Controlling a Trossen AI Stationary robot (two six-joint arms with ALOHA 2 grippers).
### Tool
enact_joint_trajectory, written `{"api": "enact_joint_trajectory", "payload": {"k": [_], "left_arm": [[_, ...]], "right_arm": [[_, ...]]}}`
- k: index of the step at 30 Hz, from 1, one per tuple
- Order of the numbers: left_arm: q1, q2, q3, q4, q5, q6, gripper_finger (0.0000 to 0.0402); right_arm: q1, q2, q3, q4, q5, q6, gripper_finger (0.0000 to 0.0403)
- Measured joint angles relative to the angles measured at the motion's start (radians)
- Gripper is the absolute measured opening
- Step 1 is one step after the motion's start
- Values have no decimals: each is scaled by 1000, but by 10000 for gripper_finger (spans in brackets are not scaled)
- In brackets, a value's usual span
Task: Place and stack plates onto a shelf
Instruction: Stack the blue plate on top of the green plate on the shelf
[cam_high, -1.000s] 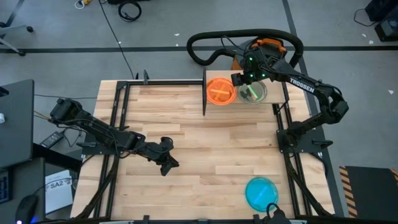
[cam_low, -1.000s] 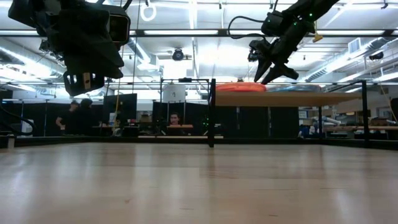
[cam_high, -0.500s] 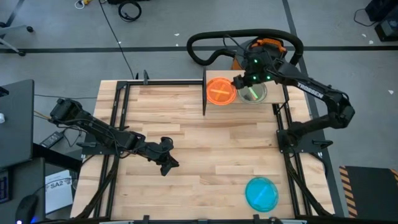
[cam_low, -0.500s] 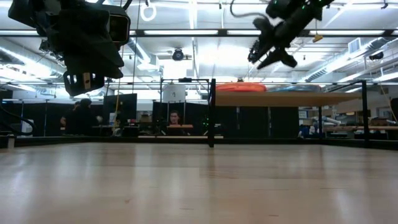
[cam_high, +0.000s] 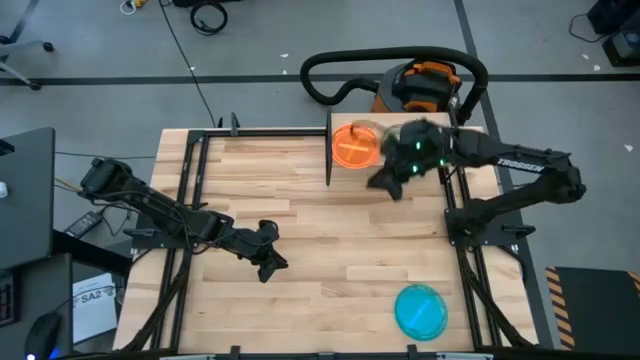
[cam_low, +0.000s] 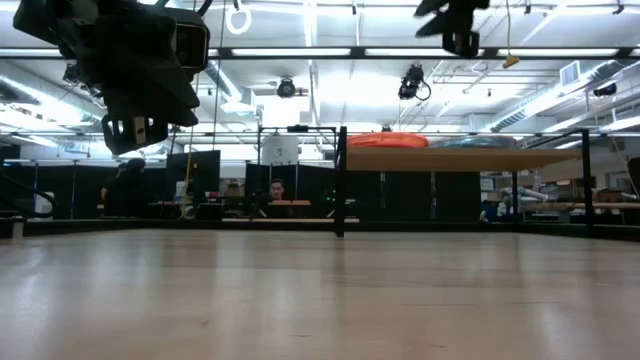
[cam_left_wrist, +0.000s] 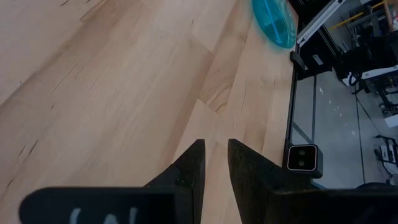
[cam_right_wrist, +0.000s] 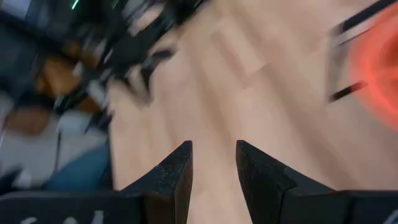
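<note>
An orange plate (cam_high: 354, 146) lies flat on the shelf (cam_high: 341, 120), at the far edge of the table. In the low view it shows as an orange pile (cam_low: 400, 140) on the raised board (cam_low: 450, 158). My right arm hides the green plate beside it. A blue plate (cam_high: 420, 310) lies flat on the tabletop near the near edge, also in the left wrist view (cam_left_wrist: 273, 22). My right gripper (cam_high: 385, 182) hangs open and empty above the table, just off the shelf's near side and high in the low view (cam_low: 450, 20). My left gripper (cam_high: 270, 255) hovers over the table's left middle, its fingers a narrow gap apart (cam_left_wrist: 214, 165).
A thin black frame post (cam_high: 329, 150) stands at the shelf's left end. Black rails (cam_high: 190, 190) run along the table's left and right sides. Bare plank tabletop (cam_high: 340, 230) lies between the two arms. People sit in the room beyond the far edge (cam_low: 278, 190).
My right gripper has risen from above the green plate on the shelf. It then swung fast off the shelf toward the table's near side, and is blurred now. The orange plate and the blue plate have stayed in place.
</note>
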Motion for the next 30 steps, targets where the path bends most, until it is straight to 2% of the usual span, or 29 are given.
{"api": "enact_joint_trajectory", "payload": {"k": [4, 11, 17, 23, 27, 30], "left_arm": [[0, 0, 0, 0, 0, 0, 75], [0, 0, 0, 5, 0, -2, 75], [0, 0, 0, 7, -4, -2, 75], [0, 0, 0, 7, -11, -1, 75], [0, 0, 0, 7, -11, -1, 75], [0, 0, 0, 7, -11, 0, 75]], "right_arm": [[164, 10, 0, -62, 20, 10, 129], [409, 33, 0, -154, 40, 179, 129], [597, 57, 0, -164, 153, 313, 129], [768, 115, 0, -163, 267, 522, 129], [862, 181, 0, -164, 307, 609, 129], [913, 244, 0, -168, 315, 607, 129]]}}
